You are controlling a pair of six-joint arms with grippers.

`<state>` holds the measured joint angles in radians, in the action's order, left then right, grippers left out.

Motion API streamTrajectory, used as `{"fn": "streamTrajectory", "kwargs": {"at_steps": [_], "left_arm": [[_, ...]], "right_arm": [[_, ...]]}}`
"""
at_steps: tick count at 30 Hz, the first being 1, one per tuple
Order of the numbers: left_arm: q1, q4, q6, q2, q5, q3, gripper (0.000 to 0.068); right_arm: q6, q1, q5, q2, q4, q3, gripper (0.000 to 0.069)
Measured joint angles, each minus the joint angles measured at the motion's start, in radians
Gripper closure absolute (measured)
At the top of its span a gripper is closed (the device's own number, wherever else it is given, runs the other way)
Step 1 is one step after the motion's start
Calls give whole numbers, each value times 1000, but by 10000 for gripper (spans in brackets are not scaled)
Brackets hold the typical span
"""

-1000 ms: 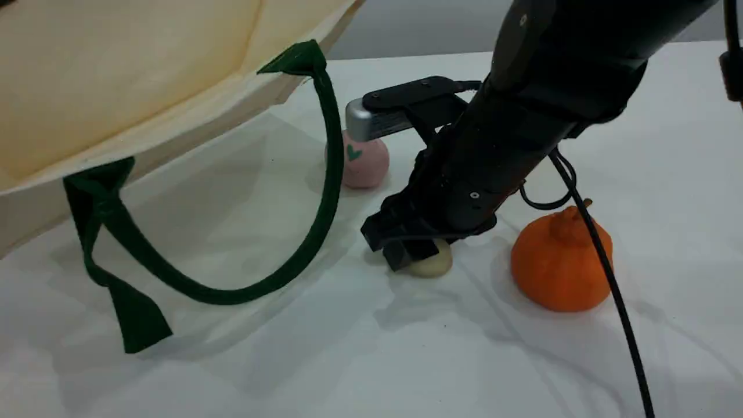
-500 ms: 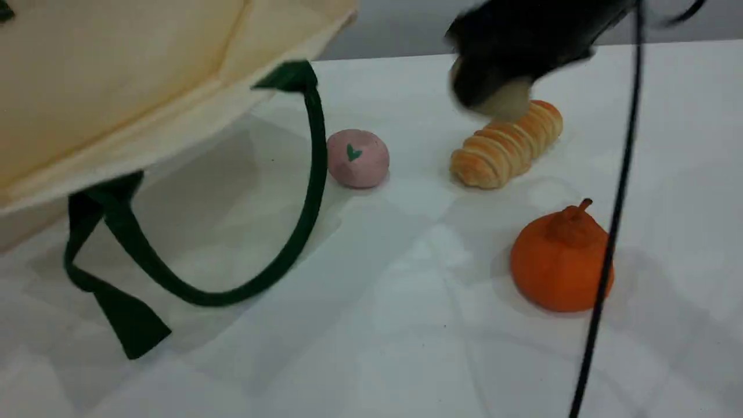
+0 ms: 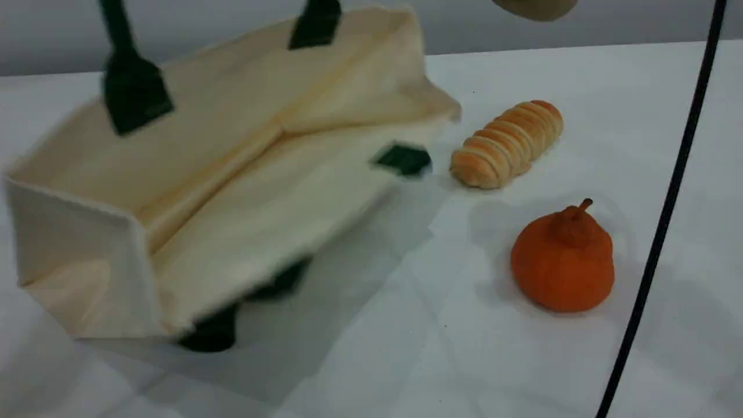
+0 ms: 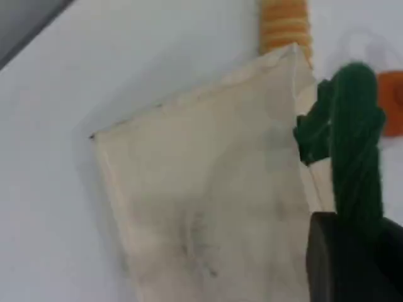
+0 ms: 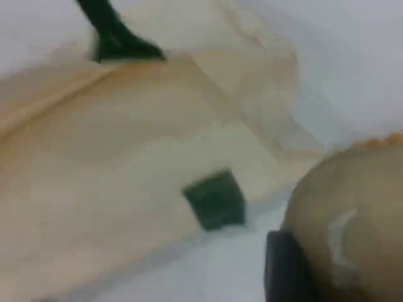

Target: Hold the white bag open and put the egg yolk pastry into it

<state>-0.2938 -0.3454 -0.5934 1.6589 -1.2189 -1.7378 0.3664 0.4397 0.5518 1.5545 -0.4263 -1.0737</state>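
Note:
The white bag stands open on the left half of the table, its mouth facing up, and it looks motion-blurred. One dark green handle runs up out of frame. In the left wrist view my left gripper is shut on that green handle, above the bag. The egg yolk pastry hangs at the scene's top edge, right of the bag. In the right wrist view my right gripper is shut on the pastry, with the bag's opening below and to the left.
A ridged golden bread roll lies just right of the bag. An orange pumpkin-shaped item sits nearer the front. A black cable hangs down the right side. A green tab marks the bag's near rim.
My right gripper lifted the pastry from the table up to the top edge. The bag came down and rightward, now standing open and covering the pink ball.

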Motion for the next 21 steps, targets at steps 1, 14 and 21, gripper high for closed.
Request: {"fn": "streamTrajectory", "kwargs": {"at_steps": [1, 14, 21], "left_arm": [[-1, -3, -2, 5, 0, 0, 587], [1, 3, -1, 4, 25, 0, 587], [1, -6, -1, 4, 25, -1, 587]], "right_arm": [[0, 1, 8, 0, 0, 0, 366], [1, 255, -45, 1, 3, 10, 370], [1, 394, -159, 54, -5, 30, 370]]}}
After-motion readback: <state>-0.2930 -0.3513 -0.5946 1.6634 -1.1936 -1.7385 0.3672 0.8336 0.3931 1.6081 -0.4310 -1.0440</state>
